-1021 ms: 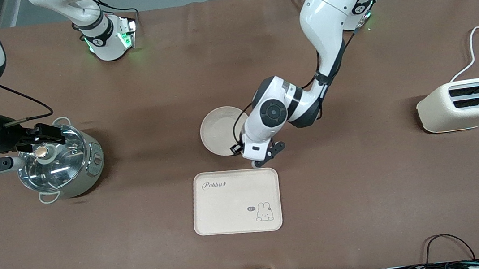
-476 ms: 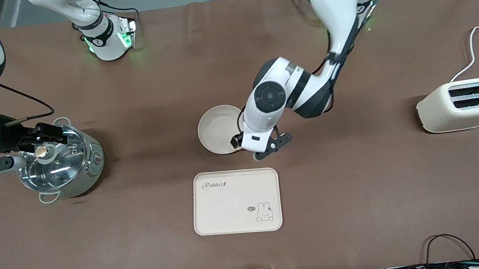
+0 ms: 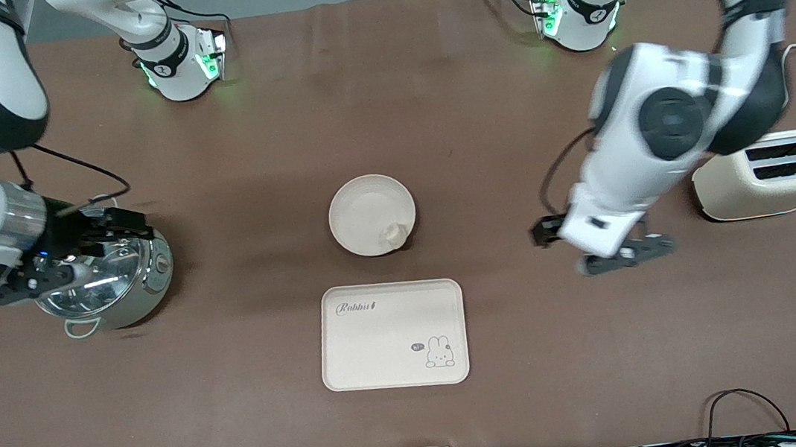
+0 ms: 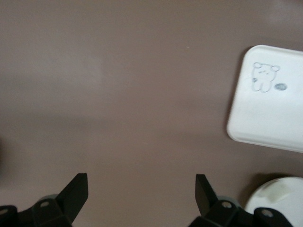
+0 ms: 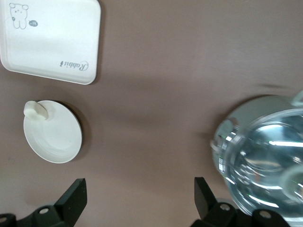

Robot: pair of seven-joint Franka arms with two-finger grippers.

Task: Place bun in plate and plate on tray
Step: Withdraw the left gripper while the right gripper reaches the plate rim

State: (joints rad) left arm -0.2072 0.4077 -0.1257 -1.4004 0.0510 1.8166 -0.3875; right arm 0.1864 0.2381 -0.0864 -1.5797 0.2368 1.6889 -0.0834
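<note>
The round cream plate [image 3: 367,212] sits on the brown table, farther from the front camera than the tray [image 3: 392,335]. The small cream bun [image 3: 393,234] lies in the plate by its rim, on the tray's side. My left gripper [image 3: 588,244] is open and empty, up over bare table between the plate and the toaster. Its wrist view shows the tray [image 4: 270,99], the plate's edge [image 4: 284,208] and the bun [image 4: 276,188]. My right gripper [image 3: 69,253] is open and empty over the pot. Its wrist view shows the tray [image 5: 52,38], plate [image 5: 54,137] and bun [image 5: 35,109].
A steel pot with a glass lid [image 3: 104,276] stands toward the right arm's end; it also shows in the right wrist view [image 5: 265,156]. A cream toaster [image 3: 771,173] with a white cord stands toward the left arm's end.
My left gripper has risen from the plate's edge and swung away toward the toaster. The bun now shows lying in the plate. My right gripper has shifted slightly over the pot.
</note>
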